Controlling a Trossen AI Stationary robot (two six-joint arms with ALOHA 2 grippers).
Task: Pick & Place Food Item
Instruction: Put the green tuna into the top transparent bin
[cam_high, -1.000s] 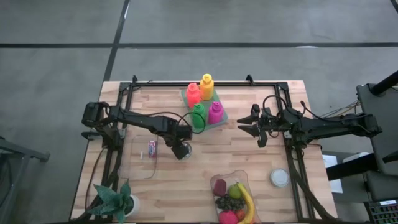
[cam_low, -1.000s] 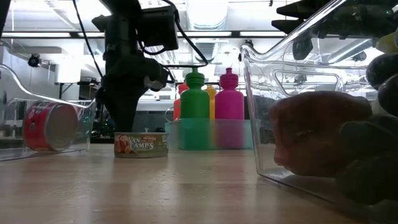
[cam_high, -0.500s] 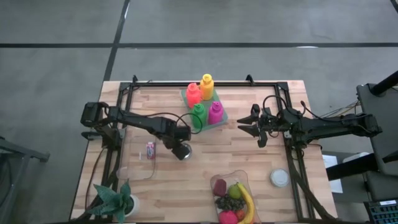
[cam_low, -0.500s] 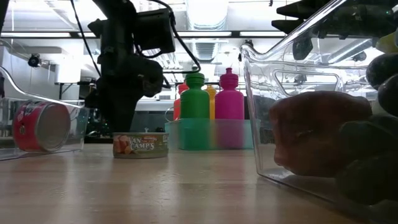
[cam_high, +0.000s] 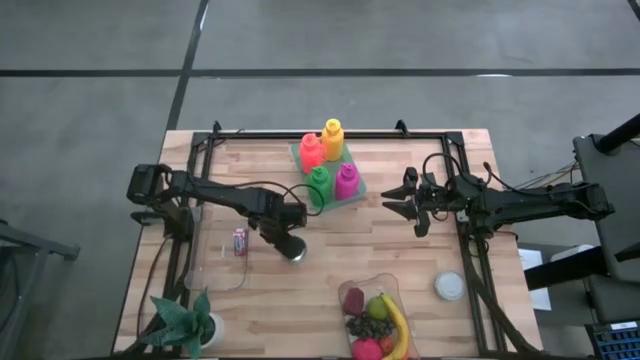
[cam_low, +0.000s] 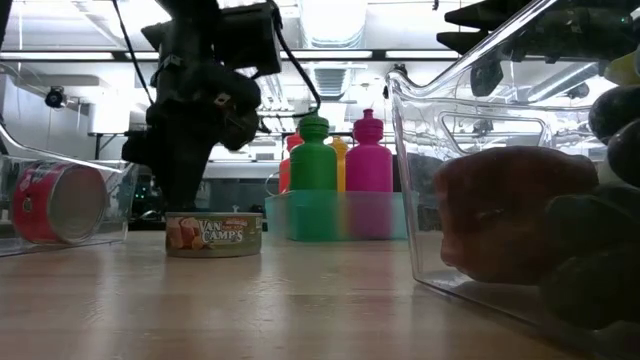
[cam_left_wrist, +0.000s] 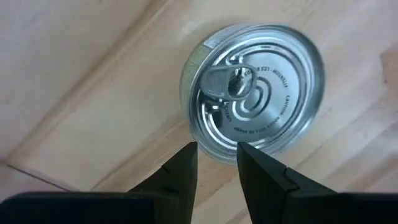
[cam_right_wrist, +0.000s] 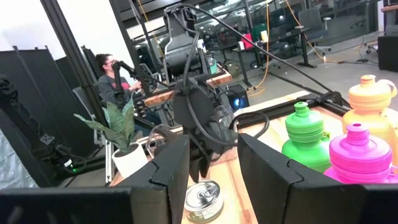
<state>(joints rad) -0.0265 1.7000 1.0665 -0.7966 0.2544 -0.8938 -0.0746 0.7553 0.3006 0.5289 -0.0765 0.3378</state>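
Observation:
A flat tin can (cam_high: 296, 250) with a pull-tab lid (cam_left_wrist: 255, 118) stands upright on the wooden table, left of centre; the low view shows its label (cam_low: 213, 235). My left gripper (cam_left_wrist: 216, 155) points steeply down at the can's edge. Its fingers are a narrow gap apart with nothing between them, and in the high view it sits just up-left of the can (cam_high: 284, 236). My right gripper (cam_high: 398, 201) hangs level over the table's right half, open and holding nothing. It faces the can (cam_right_wrist: 202, 200) from a distance. My left gripper comes from above, slanting down, and its fingertips (cam_left_wrist: 186, 158) meet the can's rim and side wall (cam_left_wrist: 208, 148) on the side toward the arm. Nothing is pinched between the fingers. The can stands flat on the table, lid up.
A clear container (cam_high: 215, 268) holding a red can on its side (cam_high: 240, 241) lies left of the tin can. A tray of coloured bottles (cam_high: 328, 165) stands far centre. A clear fruit tub (cam_high: 375, 318), a white round lid (cam_high: 449, 286) and a potted plant (cam_high: 185, 320) stand along the near edge.
My left gripper has rolled about its own axis and shifted slightly toward the table's left. The tin can has slid a little toward the near-left, still upright. The clear container with the red can has shifted toward the table's left edge.

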